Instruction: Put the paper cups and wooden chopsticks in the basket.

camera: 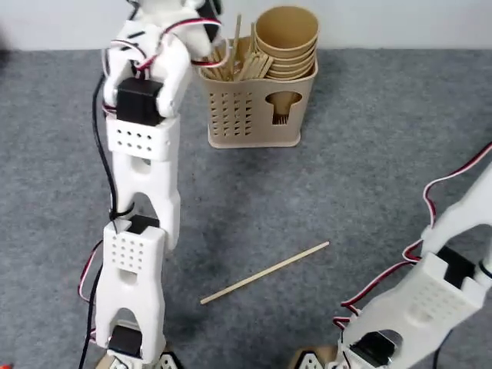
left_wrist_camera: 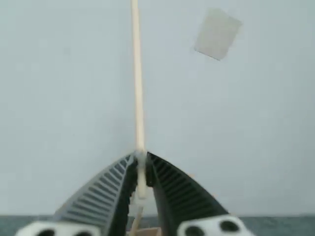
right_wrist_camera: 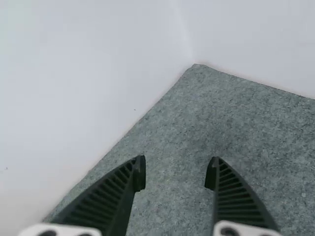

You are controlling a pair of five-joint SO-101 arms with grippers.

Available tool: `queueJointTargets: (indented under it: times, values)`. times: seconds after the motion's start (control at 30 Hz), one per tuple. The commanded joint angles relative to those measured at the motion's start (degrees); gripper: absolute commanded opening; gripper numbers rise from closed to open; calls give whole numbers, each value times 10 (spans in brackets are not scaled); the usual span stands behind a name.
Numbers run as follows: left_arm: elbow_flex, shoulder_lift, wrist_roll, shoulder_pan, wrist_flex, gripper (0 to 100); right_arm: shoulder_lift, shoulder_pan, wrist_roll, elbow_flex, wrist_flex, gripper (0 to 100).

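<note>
Wooden chopstick point(left_wrist_camera: 138, 88) pinched in left gripper point(left_wrist_camera: 141, 171) by basket point(camera: 254, 115) | right gripper point(right_wrist_camera: 174, 179) spread, empty | loose stick point(camera: 265, 273): light, stiff, may roll; grip mid-length.

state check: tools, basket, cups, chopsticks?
left tool: shut on held chopstick
right tool: open, empty
basket: upright, holding cups and chopsticks
paper cups: stacked, in basket
loose chopstick: lying flat, outside basket
</note>
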Motion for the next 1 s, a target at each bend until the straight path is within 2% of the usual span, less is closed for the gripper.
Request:
queueJointTargets:
  times: [0.0, 0.13, 0.33, 0.53, 0.63, 0.97]
  values:
    - [-31, -11, -36, -1, -20, 27, -4, -11, -6, -3, -3, 208]
    - [-31, -35, -42, 11, -24, 27, -4, -12, -6, -3, -3, 208]
    - [-32, -142, -41, 54, 214, 27, -4, -9, -6, -4, -3, 208]
    - [-32, -216, -42, 57, 265, 27, -5, -9, -6, -5, -3, 208]
    - [-32, -264, -42, 61, 343, 27, -7, -9, -6, -5, -3, 208]
    - [-15, -396, -58, 62, 351, 23, -9, -12, -5, -5, -3, 208]
